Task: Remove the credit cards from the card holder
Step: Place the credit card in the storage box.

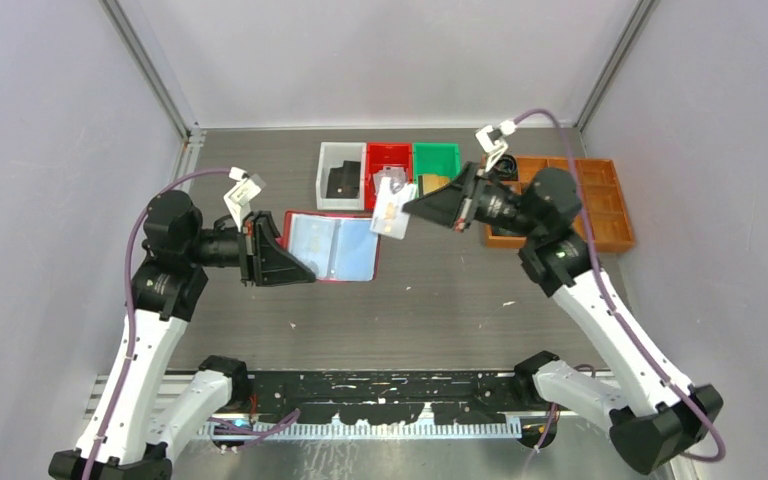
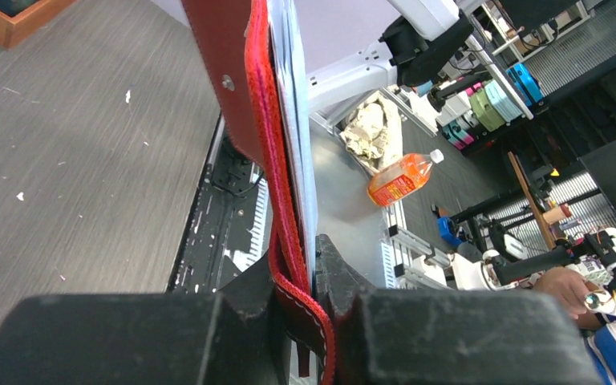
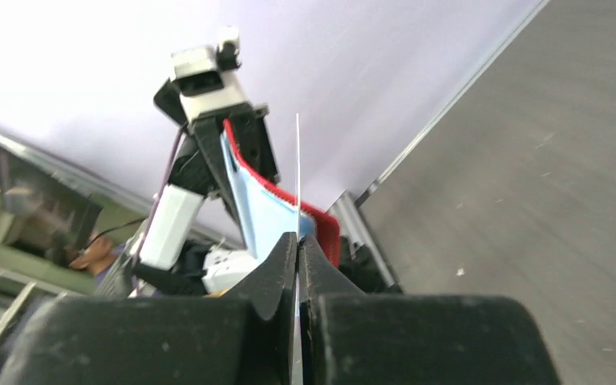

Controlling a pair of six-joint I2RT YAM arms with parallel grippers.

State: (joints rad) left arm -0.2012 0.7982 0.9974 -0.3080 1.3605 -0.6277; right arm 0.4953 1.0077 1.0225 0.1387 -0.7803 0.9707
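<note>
The red card holder [image 1: 332,247] is held spread open high above mid-table, its pale blue pocket pages facing up. My left gripper [image 1: 303,266] is shut on its left red edge; the left wrist view shows the red cover and blue pages [image 2: 265,120] pinched between the fingers of this gripper [image 2: 314,257]. A pale silvery credit card [image 1: 392,212] hangs just right of the holder, with my right gripper [image 1: 409,208] shut on it. In the right wrist view that card [image 3: 297,176] is edge-on between the closed jaws of the gripper [image 3: 297,245], and the holder [image 3: 321,220] is behind it.
Behind the holder stand a white bin [image 1: 328,177] with a black item [image 1: 343,180], a red bin [image 1: 388,160] and a green bin [image 1: 435,160]. An orange compartment tray [image 1: 610,205] sits at the back right, under my right arm.
</note>
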